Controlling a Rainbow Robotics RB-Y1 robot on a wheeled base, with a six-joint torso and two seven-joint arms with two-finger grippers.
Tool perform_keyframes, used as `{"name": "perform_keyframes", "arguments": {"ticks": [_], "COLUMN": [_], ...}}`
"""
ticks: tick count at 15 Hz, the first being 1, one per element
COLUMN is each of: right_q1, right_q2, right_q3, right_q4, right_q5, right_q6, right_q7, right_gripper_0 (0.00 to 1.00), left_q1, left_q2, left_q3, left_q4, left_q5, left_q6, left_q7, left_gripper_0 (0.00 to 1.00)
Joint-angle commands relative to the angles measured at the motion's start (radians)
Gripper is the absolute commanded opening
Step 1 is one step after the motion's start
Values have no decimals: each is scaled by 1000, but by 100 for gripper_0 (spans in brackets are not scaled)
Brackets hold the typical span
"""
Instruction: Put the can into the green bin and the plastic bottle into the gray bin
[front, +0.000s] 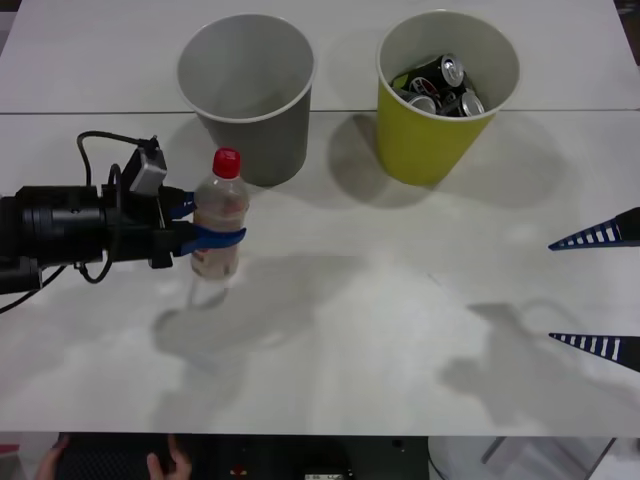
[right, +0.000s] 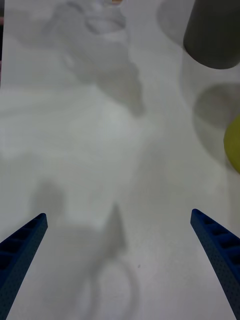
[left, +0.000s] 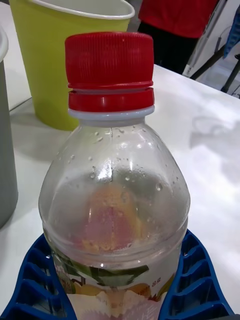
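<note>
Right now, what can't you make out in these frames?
- Plastic bottle base: how high it is lifted off the table; front view angle, and the bottom edge cuts it off in the left wrist view.
- Gray bin floor: front view, near wall hides it.
- Green bin: how many cans; they overlap.

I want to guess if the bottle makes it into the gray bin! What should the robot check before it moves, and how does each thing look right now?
1. Left claw shut around the plastic bottle: ok.
2. Bottle upright, red cap on: ok.
3. Bottle lifted off the table: ok.
4. Gray bin upright and open, nothing seen inside: ok.
5. Cans already in the green bin: ok.
6. Right claw open, far from the bottle's path: ok.
</note>
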Motion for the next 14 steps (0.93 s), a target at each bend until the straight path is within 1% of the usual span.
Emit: {"name": "perform_keyframes", "arguments": {"ticks": [1, 3, 5, 7, 9, 11, 13, 14], "right_q1": [0, 0, 0, 0, 0, 0, 0, 0], "right_q2": [0, 0, 0, 0, 0, 0, 0, 0], "right_q3": [0, 0, 0, 0, 0, 0, 0, 0], "right_q4": [0, 0, 0, 0, 0, 0, 0, 0], "right_q5": [0, 0, 0, 0, 0, 0, 0, 0], "right_q6": [0, 0, 0, 0, 0, 0, 0, 0], "right_q7": [0, 0, 0, 0, 0, 0, 0, 0], "right_gripper_0": [100, 100, 100, 100, 100, 100, 100, 100], "left_q1": [-2, -23, -72, -144, -224, -301, -410, -491], "left_q2": [102, 169, 209, 243, 269, 272, 301, 323], "left_q3": [17, 54, 80, 82, 82, 77, 3, -63], "left_q4": [-85, -153, -182, -176, -154, -116, -88, -67], "left_q5": [-44, -90, -142, -161, -169, -169, -190, -193], "left_q6": [-40, -118, -201, -268, -319, -362, -376, -376], "left_q7": [96, 195, 279, 362, 469, 543, 620, 656], "left_gripper_0": [0, 0, 0, 0, 0, 0, 0, 0]}}
